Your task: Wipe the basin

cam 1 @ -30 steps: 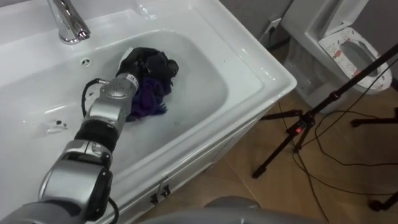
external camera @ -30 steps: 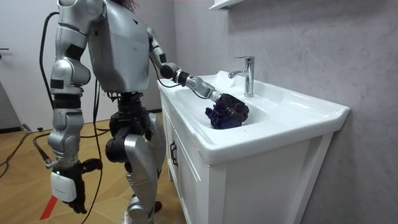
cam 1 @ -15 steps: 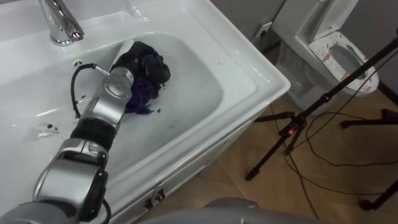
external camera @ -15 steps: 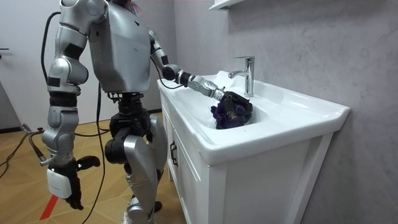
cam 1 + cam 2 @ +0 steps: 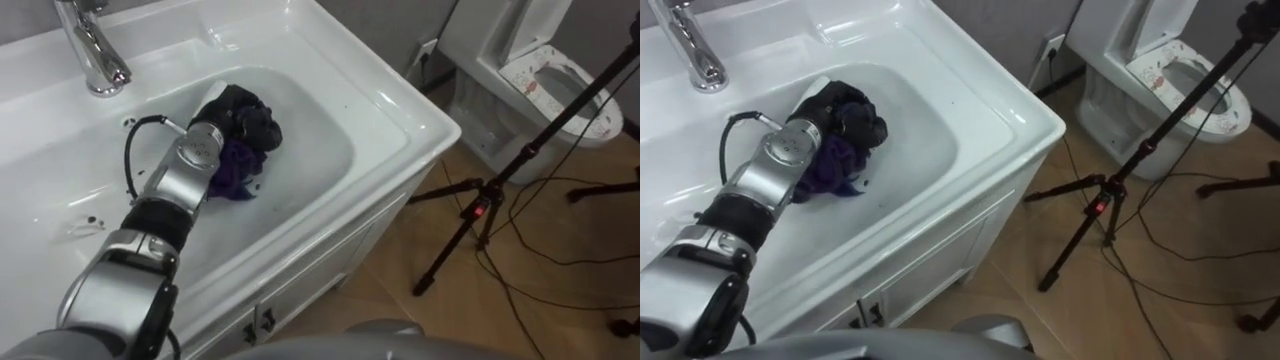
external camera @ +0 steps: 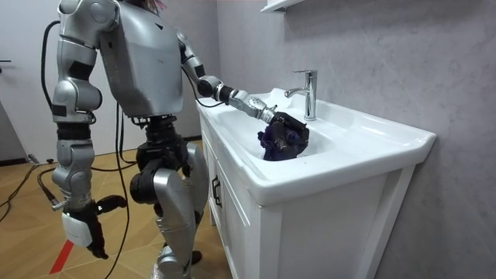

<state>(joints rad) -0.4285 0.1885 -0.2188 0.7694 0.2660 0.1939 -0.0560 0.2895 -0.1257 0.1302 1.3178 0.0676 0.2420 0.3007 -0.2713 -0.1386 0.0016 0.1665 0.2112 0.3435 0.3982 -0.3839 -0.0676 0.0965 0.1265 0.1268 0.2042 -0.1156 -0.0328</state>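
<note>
So the robot's standing right up against a white vanity cabinet (image 6: 310, 225), and its left arm comes in from the lower left of the eye views and reaches down into the basin (image 5: 400, 110). The left hand (image 5: 240, 110) is black and clenched on a bunched-up purple cloth (image 5: 235, 168), which is pressed against the basin's inner wall, a bit left of centre in the frame and just below the chrome faucet (image 5: 95, 50) in the upper left corner. The eye views show some things the room view doesn't: a toilet (image 5: 560, 70) in the upper right, a black tripod (image 5: 480, 210) standing on the wood floor at the right, and thin cables (image 5: 560, 255) looping around its legs. The room view shows the robot upright at the cabinet's left side, and its right hand (image 6: 81, 229) hanging down by its leg in the lower left of the frame, well away from the basin. I can't tell from there whether that one's released or clenched. There's also the edge of a white shelf (image 6: 283, 5) at the very top, above the faucet.
</note>
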